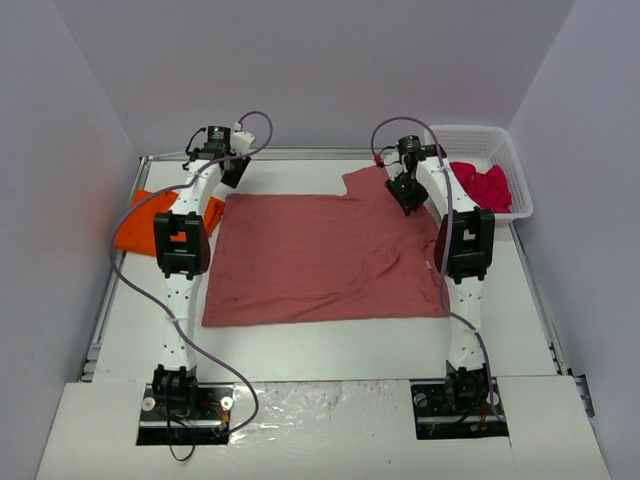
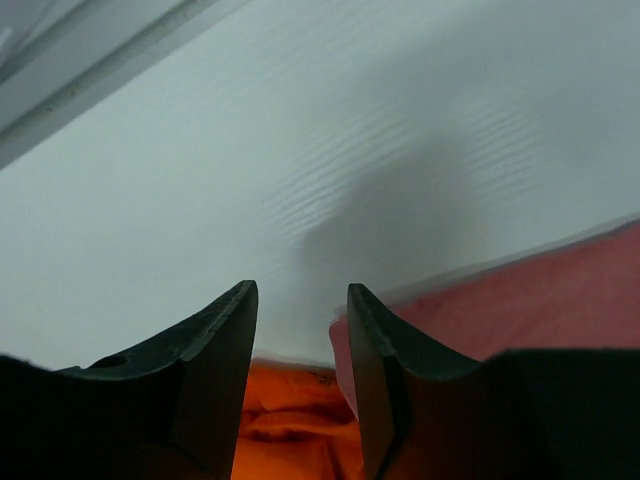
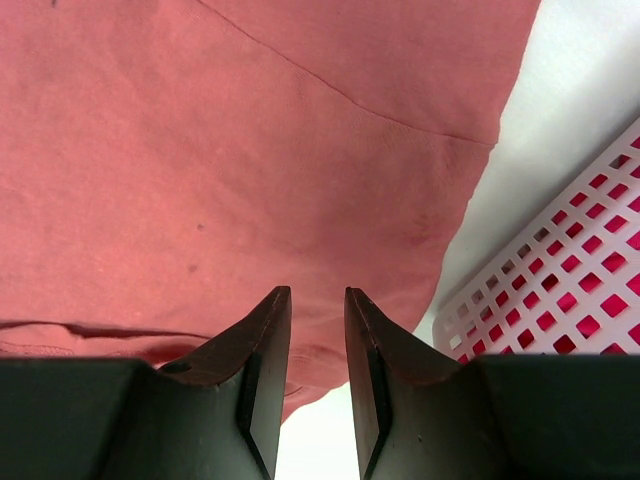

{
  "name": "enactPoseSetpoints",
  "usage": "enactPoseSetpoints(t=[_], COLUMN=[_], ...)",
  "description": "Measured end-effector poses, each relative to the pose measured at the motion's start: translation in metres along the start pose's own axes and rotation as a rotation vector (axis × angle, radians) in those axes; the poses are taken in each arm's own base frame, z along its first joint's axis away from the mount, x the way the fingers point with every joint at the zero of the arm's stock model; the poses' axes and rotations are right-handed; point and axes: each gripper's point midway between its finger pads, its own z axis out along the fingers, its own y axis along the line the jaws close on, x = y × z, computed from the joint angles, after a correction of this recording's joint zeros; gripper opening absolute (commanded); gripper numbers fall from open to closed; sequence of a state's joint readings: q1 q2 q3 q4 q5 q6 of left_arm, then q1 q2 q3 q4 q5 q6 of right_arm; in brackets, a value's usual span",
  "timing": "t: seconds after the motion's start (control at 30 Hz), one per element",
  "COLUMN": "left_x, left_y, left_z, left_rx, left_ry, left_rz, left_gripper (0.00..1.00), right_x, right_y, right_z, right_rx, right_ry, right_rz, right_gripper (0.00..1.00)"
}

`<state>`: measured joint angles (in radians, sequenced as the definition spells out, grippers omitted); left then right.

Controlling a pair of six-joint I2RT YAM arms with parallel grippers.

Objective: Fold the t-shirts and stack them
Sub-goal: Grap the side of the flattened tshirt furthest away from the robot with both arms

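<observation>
The large brick-red cloth t-shirt (image 1: 320, 255) lies flat mid-desk (image 1: 330, 350). The left gripper (image 1: 233, 172) and right gripper (image 1: 408, 195) hover at its far edge, jaws apart and empty. Each should pinch its corner evenly before folding.

Top view: you look down from high behind the near edge, on the whole table (image 1: 320, 345).
Left wrist: close, skimming the table.
Right wrist: close over the brick-red t-shirt (image 3: 250, 150).
Shared: that shirt, all three.
</observation>
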<state>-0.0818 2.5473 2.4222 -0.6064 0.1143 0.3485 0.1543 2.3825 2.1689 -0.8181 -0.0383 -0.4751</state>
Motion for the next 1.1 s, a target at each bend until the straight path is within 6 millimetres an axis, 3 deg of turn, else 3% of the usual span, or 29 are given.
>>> enactPoseSetpoints(t=[0.13,0.4,0.73,1.1], left_x=[0.02,0.04,0.051,0.059], left_y=[-0.006,-0.012,-0.024,-0.01], left_z=[0.002,-0.002,-0.01,-0.002], left_rx=[0.074,0.184,0.29,0.281], left_ry=[0.048,0.075,0.098,0.109], left_rz=[-0.049,-0.114,-0.146,-0.157], left_gripper=[0.36,0.36,0.37,0.38], right_x=[0.003,0.019,0.02,0.017], right_y=[-0.002,0.002,-0.002,0.002], right_z=[0.003,0.015,0.016,0.017], right_rx=[0.016,0.024,0.063,0.087], right_ry=[0.013,0.065,0.078,0.087], right_rz=[0.0,-0.006,-0.011,-0.031], right_gripper=[0.25,0.24,0.24,0.23])
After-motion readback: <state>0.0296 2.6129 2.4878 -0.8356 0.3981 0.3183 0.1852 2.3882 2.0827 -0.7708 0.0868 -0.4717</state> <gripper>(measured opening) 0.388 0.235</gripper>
